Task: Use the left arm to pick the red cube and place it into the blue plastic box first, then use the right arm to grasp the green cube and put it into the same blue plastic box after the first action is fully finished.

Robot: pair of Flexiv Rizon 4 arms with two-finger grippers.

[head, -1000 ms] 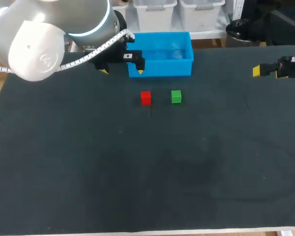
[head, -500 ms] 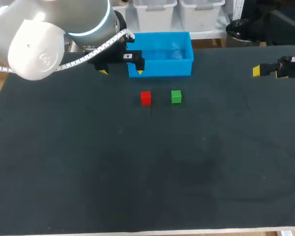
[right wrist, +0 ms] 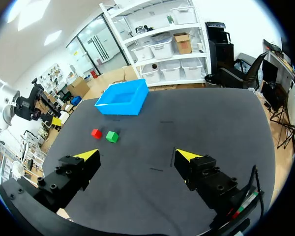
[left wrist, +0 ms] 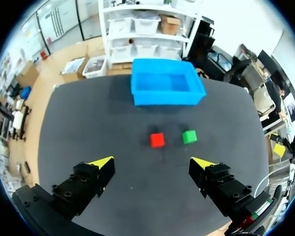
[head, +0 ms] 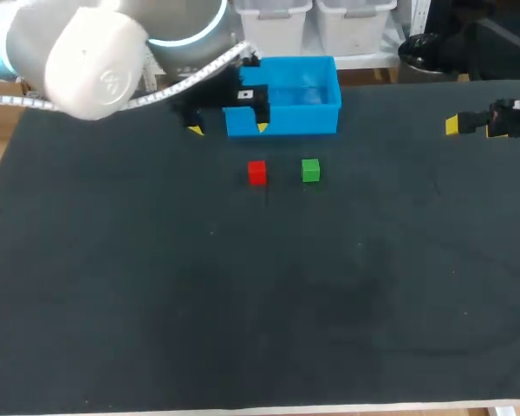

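The red cube (head: 256, 172) and the green cube (head: 309, 170) sit side by side on the dark table, a little in front of the blue plastic box (head: 288, 97), which looks empty. My left gripper (head: 228, 129) hangs open high above the table, left of the box; in its wrist view the red cube (left wrist: 157, 140) and green cube (left wrist: 189, 136) lie ahead of the open left gripper (left wrist: 155, 162), with the box (left wrist: 166, 89) beyond. My right gripper (head: 452, 126) is at the far right edge. In its view the right gripper (right wrist: 135, 155) stands open, the cubes (right wrist: 96, 132) (right wrist: 112, 136) far ahead.
The dark table mat (head: 260, 303) stretches wide in front of the cubes with nothing on it. My left arm's large white elbow (head: 95, 61) looms over the back left corner.
My left arm has shifted to the right, its gripper now nearer the box's front left corner. The cubes and the right arm have stayed put.
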